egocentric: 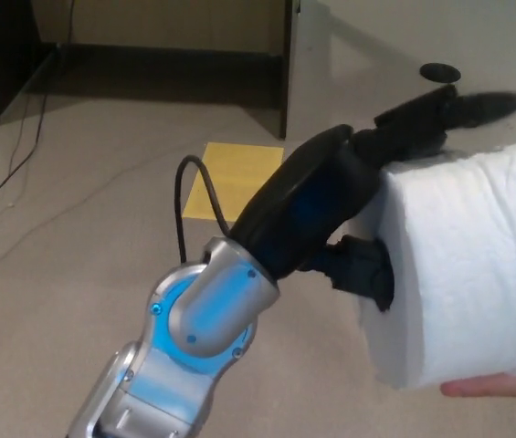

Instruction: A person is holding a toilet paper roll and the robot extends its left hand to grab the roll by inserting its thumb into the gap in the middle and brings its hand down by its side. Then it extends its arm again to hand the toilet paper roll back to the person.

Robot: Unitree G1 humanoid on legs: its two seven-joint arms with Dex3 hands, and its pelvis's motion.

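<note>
- Floor (pixel 75 210), beige carpet, is filling most of the frame; dark furniture base (pixel 148 64) is running along the top edge, upper left to upper centre.
- Left arm (pixel 194 338), silver and blue w/ black forearm shell, is reaching from bottom left diagonally up toward centre right; black cable (pixel 189 196) is looping off it at mid-frame.
- Toilet paper roll (pixel 468 274), white, is lying on its side at right of frame, flat end facing left toward the arm, extending off the right edge.
- Left hand (pixel 376 192) is closing on the roll: thumb (pixel 367 274) is sitting inside the centre gap of the flat end, fingers (pixel 449 114) are stretching over the roll's top at upper right. Tips are blurred, so can't tell if they're pressing on the paper.
- Yellow sheet (pixel 230 178) is lying flat on carpet at centre, just behind the arm, partly covered by it.
- Person's hand (pixel 500 385), only fingers showing, is propping the roll from underneath at lower right corner.
- Small dark round spot (pixel 440 71) is sitting on the floor at upper right, above the fingers.
- Thin cord (pixel 20 160) is trailing across carpet at far left.
</note>
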